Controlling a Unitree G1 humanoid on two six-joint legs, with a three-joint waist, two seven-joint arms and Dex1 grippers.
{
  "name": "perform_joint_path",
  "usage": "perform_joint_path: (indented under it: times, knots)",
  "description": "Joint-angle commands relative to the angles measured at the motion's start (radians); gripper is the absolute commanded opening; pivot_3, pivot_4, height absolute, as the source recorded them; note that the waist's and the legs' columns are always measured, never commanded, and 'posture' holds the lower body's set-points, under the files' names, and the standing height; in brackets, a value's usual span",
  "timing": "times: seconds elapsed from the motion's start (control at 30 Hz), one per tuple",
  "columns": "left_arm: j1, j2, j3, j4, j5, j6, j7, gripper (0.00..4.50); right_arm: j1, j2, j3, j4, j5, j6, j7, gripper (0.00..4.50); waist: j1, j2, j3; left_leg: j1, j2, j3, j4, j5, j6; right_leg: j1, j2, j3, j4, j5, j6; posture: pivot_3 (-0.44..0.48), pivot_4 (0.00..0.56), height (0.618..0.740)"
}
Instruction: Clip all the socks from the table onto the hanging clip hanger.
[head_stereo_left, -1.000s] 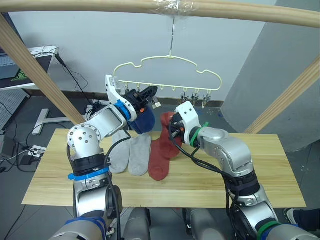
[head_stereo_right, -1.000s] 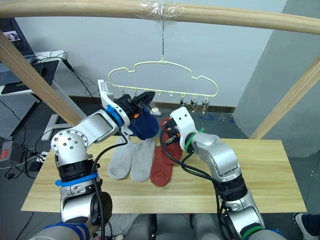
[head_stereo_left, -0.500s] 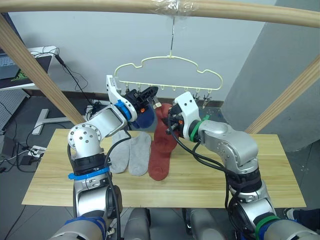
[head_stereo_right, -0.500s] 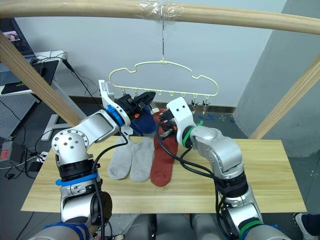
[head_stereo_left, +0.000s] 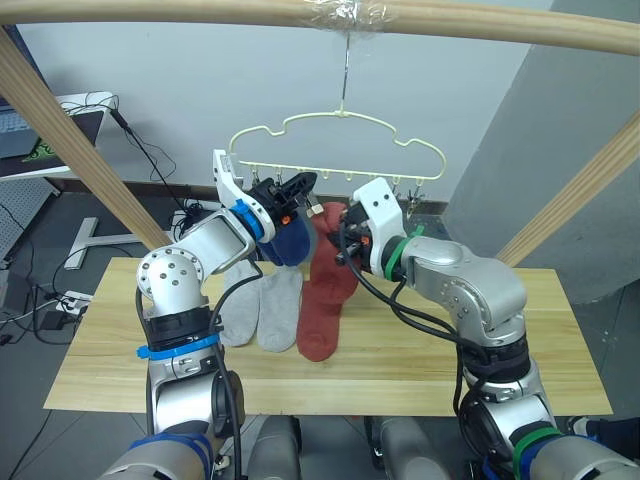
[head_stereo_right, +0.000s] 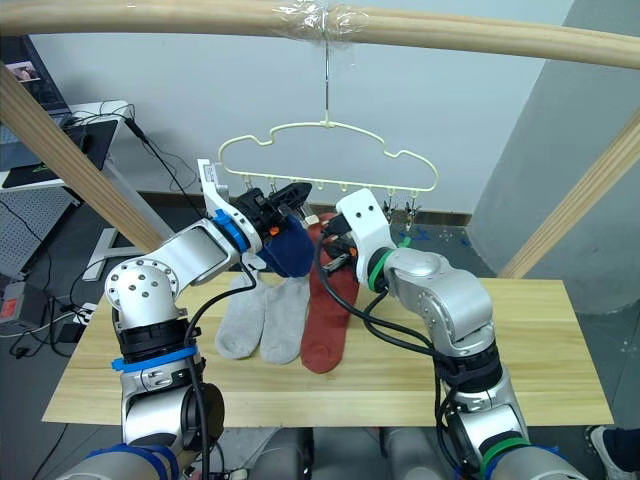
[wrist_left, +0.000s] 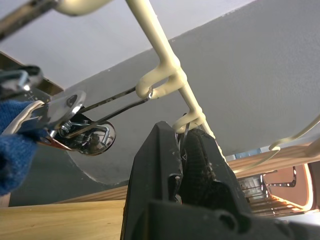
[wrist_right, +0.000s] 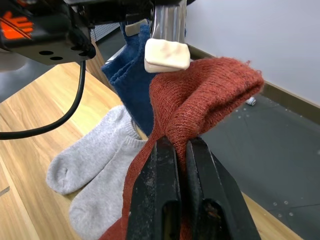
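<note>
1. Rust-red knitted ankle sock (wrist_right: 200, 100) now lifted by its cuff to just below the row of small metal clips, toe end still trailing on the light yellowish wooden table (head_stereo_left: 420, 350)
2. Pinched between the two black fingers of the right gripper (wrist_right: 181, 150), pressed together on a fold of the red fabric
3. One second back, same sock lower, cuff already well above the table; since then raised a little while staying just beside the dark blue soft sock (head_stereo_left: 290, 240)
4. Blue sock hanging from a metal clip (wrist_left: 60, 117) of the thin pale-yellow wavy wire hanger (head_stereo_left: 335, 135), so probably already clipped
5. Left gripper (head_stereo_left: 290, 188) held up at the clip row all this while, unchanged from both earlier frames; black fingers (wrist_left: 200, 160) closed around a clip's wire loop, seemingly steadying or squeezing it
6. Two light grey ankle socks (head_stereo_left: 258, 305) lying flat side by side on the table, untouched, same place as before
7. Judged progress: one sock hung, a second at the clips, feeding the red cuff into open clip jaws next
</note>
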Motion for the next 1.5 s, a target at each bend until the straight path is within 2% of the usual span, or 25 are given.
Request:
perform_joint_path:
  times: [0.03, 1.27, 1.47, 1.5]
  knots:
    - [-0.005, 0.012, -0.005, -0.012, -0.008, -0.016, -0.02, 0.07, -0.02, -0.014, -0.025, -0.059, 0.022, 0.003, -0.003, 0.08, 0.0, 0.0, 0.0, 0.0, 0.0, 0.0, 0.0, 0.0, 0.0, 0.0, 0.0, 0.0, 0.0, 0.0, 0.0, -0.111, 0.227, 0.74]
    - [0.004, -0.005, -0.013, -0.009, -0.007, -0.056, -0.028, 0.07, -0.088, 0.07, 0.006, -0.017, 0.081, 0.027, -0.021, 0.08, -0.001, 0.0, 0.0, 0.0, 0.0, 0.0, 0.0, 0.0, 0.0, 0.0, 0.0, 0.0, 0.0, 0.0, 0.0, -0.109, 0.222, 0.74]
    - [0.007, 0.003, -0.003, -0.012, -0.06, -0.021, -0.046, 2.07, -0.083, 0.076, 0.008, -0.005, 0.075, 0.011, -0.028, 0.0, -0.002, 0.0, 0.0, 0.0, 0.0, 0.0, 0.0, 0.0, 0.0, 0.0, 0.0, 0.0, 0.0, 0.0, 0.0, -0.134, 0.224, 0.74]
    - [0.011, 0.01, -0.006, -0.014, -0.061, -0.016, -0.051, 2.4, -0.082, 0.079, 0.011, 0.0, 0.072, 0.006, -0.03, 0.0, -0.004, 0.0, 0.0, 0.0, 0.0, 0.0, 0.0, 0.0, 0.0, 0.0, 0.0, 0.0, 0.0, 0.0, 0.0, -0.166, 0.217, 0.74]
